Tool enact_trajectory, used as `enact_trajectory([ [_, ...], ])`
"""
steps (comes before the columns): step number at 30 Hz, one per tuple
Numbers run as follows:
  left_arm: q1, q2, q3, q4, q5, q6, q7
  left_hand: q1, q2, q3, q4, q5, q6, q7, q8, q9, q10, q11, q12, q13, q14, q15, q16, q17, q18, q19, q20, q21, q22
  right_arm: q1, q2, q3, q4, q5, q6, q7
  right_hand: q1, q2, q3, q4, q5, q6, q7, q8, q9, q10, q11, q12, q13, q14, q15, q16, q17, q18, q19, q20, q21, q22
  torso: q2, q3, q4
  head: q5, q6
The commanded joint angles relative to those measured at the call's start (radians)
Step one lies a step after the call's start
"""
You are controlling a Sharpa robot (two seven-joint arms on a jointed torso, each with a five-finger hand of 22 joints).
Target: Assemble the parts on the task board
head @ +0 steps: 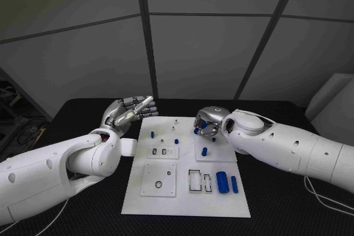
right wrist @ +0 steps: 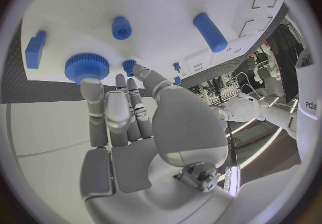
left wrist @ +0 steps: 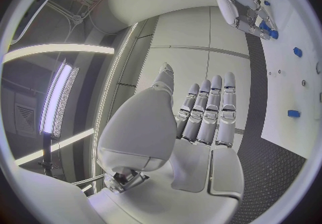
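Observation:
The white task board (head: 184, 200) lies in the middle of the black table. My right hand (head: 208, 121) hovers low over its far right part, fingers partly curled. Its fingertips (right wrist: 90, 84) sit at the edge of a blue toothed knob (right wrist: 87, 67), with a small blue peg (right wrist: 129, 65) beside them, and nothing is held. A short blue cylinder (right wrist: 121, 27) and a long one (right wrist: 210, 31) lie beyond. My left hand (head: 133, 112) is raised beside the board's far left corner, fingers straight and empty (left wrist: 201, 122).
Two long blue cylinders (head: 222, 182) lie at the board's near right beside rectangular slots (head: 195, 179). Small blue pegs (head: 153, 134) stand near the far left. A square plate with a ring (head: 158, 184) sits at the near left. Black table (head: 280, 205) surrounds the board.

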Motion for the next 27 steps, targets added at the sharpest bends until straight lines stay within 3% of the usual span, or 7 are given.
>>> enact_trajectory([
  [1, 0.001, 0.0, 0.001, 0.001, -0.01, 0.015, -0.001, 0.002, 0.011, -0.002, -0.006, 0.005, 0.006, 0.024, -0.003, -0.001, 0.001, 0.003, -0.004, -0.001, 0.006, -0.002, -0.002, -0.001, -0.017, 0.006, 0.001, 0.006, 0.0, 0.002, 0.006, 0.001, -0.002, -0.008, 0.019, 0.0, 0.002, -0.002, 0.01, 0.0, 0.001, 0.009, 0.002, 0.002, 0.001, 0.01, -0.002, 0.003, 0.001, 0.031, 0.005, 0.01, 0.008, -0.021, 0.012, 0.0, 0.008, 0.01, 0.002, -0.0002, 0.001, 0.001, 0.0],
  [21, 0.001, 0.0, 0.001, 0.0, -0.01, 0.019, -0.008, 0.002, 0.012, -0.003, -0.009, 0.005, 0.004, 0.025, -0.006, -0.002, -0.002, 0.004, -0.007, -0.001, 0.007, -0.002, -0.004, -0.002, -0.017, 0.009, 0.001, 0.007, 0.0, 0.003, 0.022, 0.001, -0.013, -0.014, 0.049, -0.011, 0.018, -0.006, 0.085, 0.003, -0.021, 0.038, 0.003, 0.003, 0.003, 0.04, -0.004, 0.0, -0.003, 0.028, 0.003, 0.053, 0.045, -0.028, 0.032, -0.003, 0.046, 0.06, 0.004, -0.0012, 0.0011, 0.001, -0.004],
  [27, 0.001, -0.001, 0.001, 0.001, -0.01, 0.02, -0.011, 0.002, 0.012, -0.003, -0.009, 0.005, 0.004, 0.025, -0.007, -0.002, -0.002, 0.004, -0.008, -0.001, 0.007, -0.002, -0.004, -0.002, -0.017, 0.009, 0.001, 0.007, 0.0, 0.003, 0.023, 0.0, -0.011, -0.022, 0.018, -0.019, 0.042, 0.004, 0.128, -0.003, -0.062, 0.064, -0.001, 0.011, 0.008, 0.071, -0.011, 0.005, 0.002, 0.028, -0.003, 0.067, 0.057, -0.031, 0.044, -0.008, 0.067, 0.089, 0.006, -0.0018, 0.0, 0.002, -0.003],
])
